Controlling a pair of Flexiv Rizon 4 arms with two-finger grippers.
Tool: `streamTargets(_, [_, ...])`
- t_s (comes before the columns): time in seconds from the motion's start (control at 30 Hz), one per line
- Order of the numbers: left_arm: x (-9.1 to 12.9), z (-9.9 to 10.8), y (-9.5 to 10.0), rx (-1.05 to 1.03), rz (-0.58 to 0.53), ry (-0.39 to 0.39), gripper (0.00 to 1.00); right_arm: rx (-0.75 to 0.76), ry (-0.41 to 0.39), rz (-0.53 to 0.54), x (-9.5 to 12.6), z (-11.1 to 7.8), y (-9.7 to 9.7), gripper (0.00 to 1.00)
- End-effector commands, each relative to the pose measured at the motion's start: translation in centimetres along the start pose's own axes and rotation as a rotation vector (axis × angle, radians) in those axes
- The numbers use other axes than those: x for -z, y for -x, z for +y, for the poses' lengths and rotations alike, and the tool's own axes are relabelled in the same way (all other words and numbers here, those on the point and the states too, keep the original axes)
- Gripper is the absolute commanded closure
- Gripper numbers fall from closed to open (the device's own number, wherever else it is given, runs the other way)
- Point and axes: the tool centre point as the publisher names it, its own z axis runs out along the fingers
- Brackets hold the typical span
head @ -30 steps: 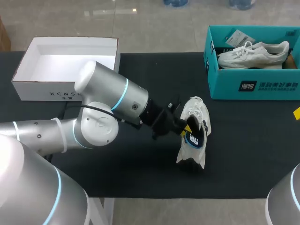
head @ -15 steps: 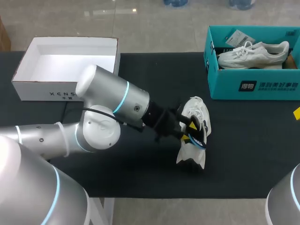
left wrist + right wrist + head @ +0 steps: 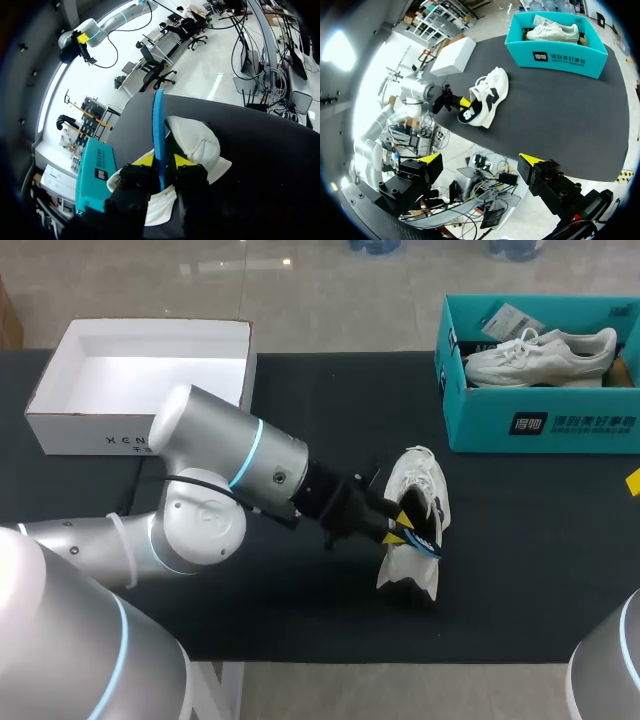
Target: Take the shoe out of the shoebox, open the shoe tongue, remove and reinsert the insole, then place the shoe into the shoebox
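My left gripper (image 3: 162, 161) is closing on the thin, flat insole (image 3: 159, 120), blue along its edge. It is at the mouth of the soft white shoe (image 3: 428, 485). The shoe lies on the black table (image 3: 300, 620), outside the teal cardboard shoebox (image 3: 540, 425). My right gripper (image 3: 481, 160) has its fingers wide apart, holding nothing.

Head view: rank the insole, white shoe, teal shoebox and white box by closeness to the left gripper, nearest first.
1. insole, between the left gripper's fingers.
2. white shoe, just beyond the insole, mid-table.
3. teal shoebox, at the far right corner.
4. white box, at the far left corner.
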Motion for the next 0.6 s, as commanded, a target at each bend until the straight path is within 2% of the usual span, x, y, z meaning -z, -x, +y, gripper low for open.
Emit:
streamTargets(0.03, [-0.8, 0.4, 0.7, -0.001, 0.018, 0.014, 0.84, -0.001, 0.075, -0.004, -0.1, -0.9, -0.1, 0.0])
streamTargets(0.1, [-0.8, 0.6, 0.9, -0.007, 0.021, 0.017, 0.88, -0.001, 0.075, -0.004, -0.1, -0.9, -0.1, 0.0])
streamTargets(0.17, [-0.7, 0.7, 1.2, -0.023, 0.025, 0.02, 0.99, -0.001, 0.075, -0.004, -0.1, -0.9, -0.1, 0.0])
streamTargets(0.47, [-0.3, 1.0, 2.8, -0.126, 0.029, 0.039, 1.0, -0.001, 0.075, -0.004, -0.1, -0.9, -0.1, 0.0])
streamTargets(0.6, [-0.4, 1.9, 3.0, -0.169, 0.033, 0.047, 1.0, -0.001, 0.075, -0.004, -0.1, -0.9, -0.1, 0.0])
